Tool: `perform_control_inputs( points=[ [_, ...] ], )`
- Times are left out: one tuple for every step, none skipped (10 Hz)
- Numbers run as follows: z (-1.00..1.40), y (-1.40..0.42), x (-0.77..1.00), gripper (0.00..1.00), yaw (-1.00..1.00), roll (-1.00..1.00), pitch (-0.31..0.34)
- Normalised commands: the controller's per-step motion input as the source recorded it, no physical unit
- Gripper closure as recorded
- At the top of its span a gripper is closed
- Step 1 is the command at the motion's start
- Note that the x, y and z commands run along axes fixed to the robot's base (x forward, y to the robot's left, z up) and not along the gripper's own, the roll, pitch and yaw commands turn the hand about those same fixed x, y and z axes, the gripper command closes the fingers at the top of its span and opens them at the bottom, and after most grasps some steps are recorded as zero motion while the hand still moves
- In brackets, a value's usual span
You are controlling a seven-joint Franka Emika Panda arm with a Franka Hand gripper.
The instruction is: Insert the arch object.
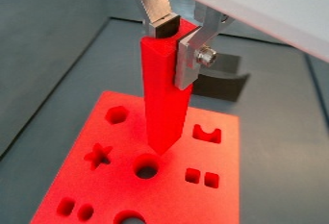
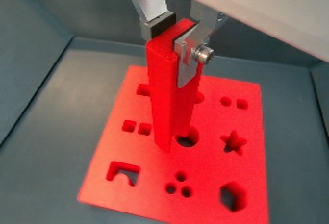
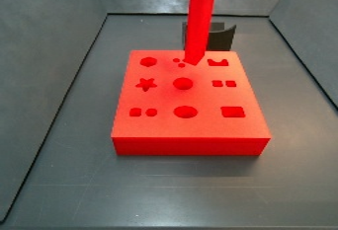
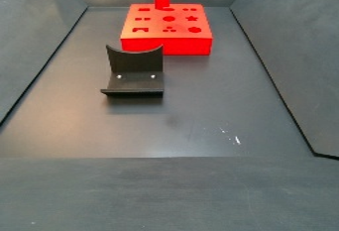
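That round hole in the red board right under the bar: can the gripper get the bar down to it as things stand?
Probably yes. The gripper holds the arch object upright, its lower end just above the round hole in the red board. Nothing lies between them; the fixture stands behind the board.

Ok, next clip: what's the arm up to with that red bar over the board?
The gripper is shut on the arch object, holding it upright over the red board. In both wrist views the bar's lower end sits just above or at the board's surface, next to a round hole; it is not clearly inserted. The fixture stands apart on the floor.
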Motion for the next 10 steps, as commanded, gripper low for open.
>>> perform_control_inputs(
  points=[
    [-0.11,0.01,0.32,1.0,-0.84,-0.18,0.0],
    [-0.13,0.01,0.33,1.0,-0.83,-0.19,0.0],
    [-0.19,0.03,0.34,1.0,-0.81,-0.17,0.021],
    [-0.23,0.11,0.33,1.0,-0.78,-0.11,0.054],
    [-0.21,0.15,0.34,1.0,-0.75,-0.1,0.066],
    [-0.18,0.18,0.35,1.0,-0.73,-0.07,0.07],
    [-0.07,0.22,0.39,1.0,-0.71,-0.06,0.057],
    [0.0,0.24,0.43,1.0,-0.7,-0.06,0.031],
    [0.0,0.28,0.47,1.0,-0.67,-0.06,0.01],
    [0.0,0.29,0.45,1.0,-0.68,-0.03,0.019]
  ],
)
